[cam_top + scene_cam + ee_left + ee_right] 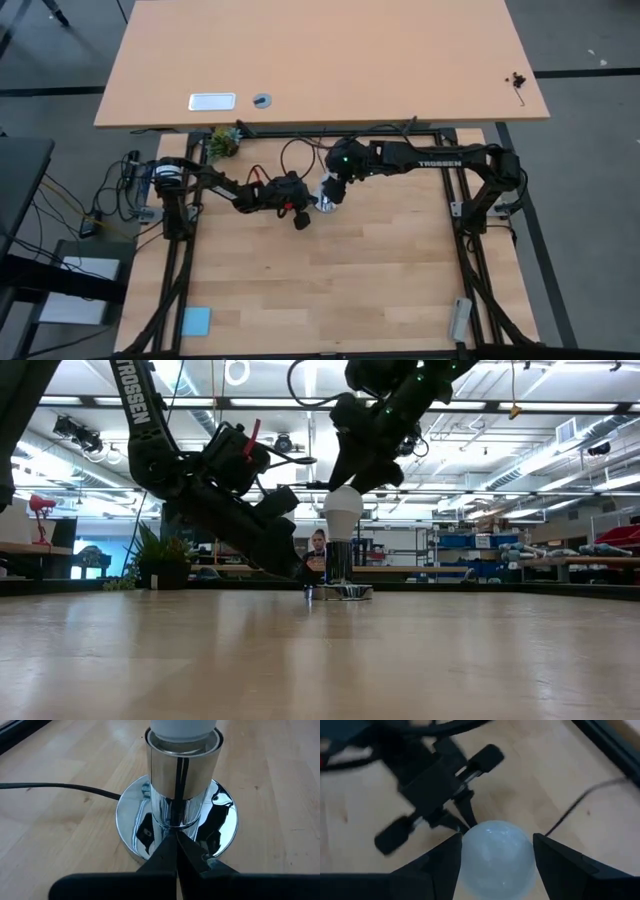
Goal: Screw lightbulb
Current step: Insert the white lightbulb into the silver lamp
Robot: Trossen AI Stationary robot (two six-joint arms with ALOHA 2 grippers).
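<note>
A white frosted lightbulb point(343, 508) stands upright in a shiny silver socket tube point(183, 767). The tube rises from a round silver base disc point(131, 815) with a black cord point(55, 787), at the table's far middle point(326, 203). My right gripper point(496, 857) is above the bulb, its fingers around it. My left gripper point(176, 842) is shut, low at the disc's left side point(305, 578). My left gripper has its shut fingertips point(170, 851) down on the silver disc's top point(165, 831), right beside the socket tube's foot. It comes slanting down from the table's left. The disc lies flat on the table. My right gripper has the bulb's round glass top point(470, 845) between its two fingers point(447, 865), one on each side. It comes from above, slanting in from the table's right. The bulb stands upright, its lower end in the socket tube.
A blue card point(197, 320) lies at the near left corner and a grey block point(460, 318) at the near right. A small plant point(222, 142) stands at the far left edge. A second, larger table point(320, 60) stands beyond the far edge.
</note>
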